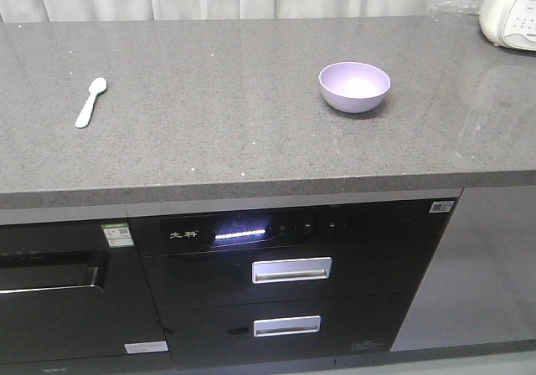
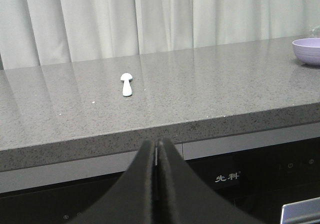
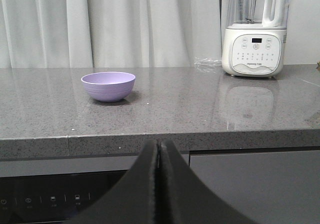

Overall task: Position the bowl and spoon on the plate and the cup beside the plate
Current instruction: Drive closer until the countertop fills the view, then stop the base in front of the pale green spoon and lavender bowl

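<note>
Left fingers (image 2: 141,194) and right fingers (image 3: 144,194) are clenched, empty; best open the right and pinch the bowl (image 1: 354,86) at its 6 o'clock rim.

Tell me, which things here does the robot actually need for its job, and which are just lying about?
Needed for the job:
- bowl
- spoon
(The plate and cup are not in view.)

Just lying about:
- blender
- clear plastic wrapper beside it
</note>
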`<state>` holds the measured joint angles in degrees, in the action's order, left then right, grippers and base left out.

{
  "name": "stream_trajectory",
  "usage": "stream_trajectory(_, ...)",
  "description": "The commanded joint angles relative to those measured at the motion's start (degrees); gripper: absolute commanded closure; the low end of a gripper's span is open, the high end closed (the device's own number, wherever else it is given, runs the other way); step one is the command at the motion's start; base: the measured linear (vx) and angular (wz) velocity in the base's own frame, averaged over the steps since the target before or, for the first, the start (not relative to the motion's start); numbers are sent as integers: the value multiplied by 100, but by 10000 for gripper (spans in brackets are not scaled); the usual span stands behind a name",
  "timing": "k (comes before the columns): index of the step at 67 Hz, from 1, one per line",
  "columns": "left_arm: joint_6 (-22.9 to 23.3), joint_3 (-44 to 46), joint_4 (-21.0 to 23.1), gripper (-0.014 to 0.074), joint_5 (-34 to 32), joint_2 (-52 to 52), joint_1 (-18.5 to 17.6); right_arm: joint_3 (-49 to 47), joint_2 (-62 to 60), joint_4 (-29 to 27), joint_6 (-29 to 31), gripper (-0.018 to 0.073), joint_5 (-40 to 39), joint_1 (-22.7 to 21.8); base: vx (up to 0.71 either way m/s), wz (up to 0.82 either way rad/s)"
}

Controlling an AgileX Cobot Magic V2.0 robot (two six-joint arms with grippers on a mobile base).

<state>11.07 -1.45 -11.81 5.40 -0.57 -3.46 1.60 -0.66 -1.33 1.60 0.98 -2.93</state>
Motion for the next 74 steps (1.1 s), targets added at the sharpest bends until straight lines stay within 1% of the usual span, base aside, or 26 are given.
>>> stream_trajectory(1, 65, 43, 1, 603, -432, -28, -4, 22, -44, 9, 33, 565, -442, -32, 6, -2)
stream_trajectory(74, 65, 43, 1, 603, -432, -28, -4, 22, -44, 9, 33, 565, -442, -32, 6, 1)
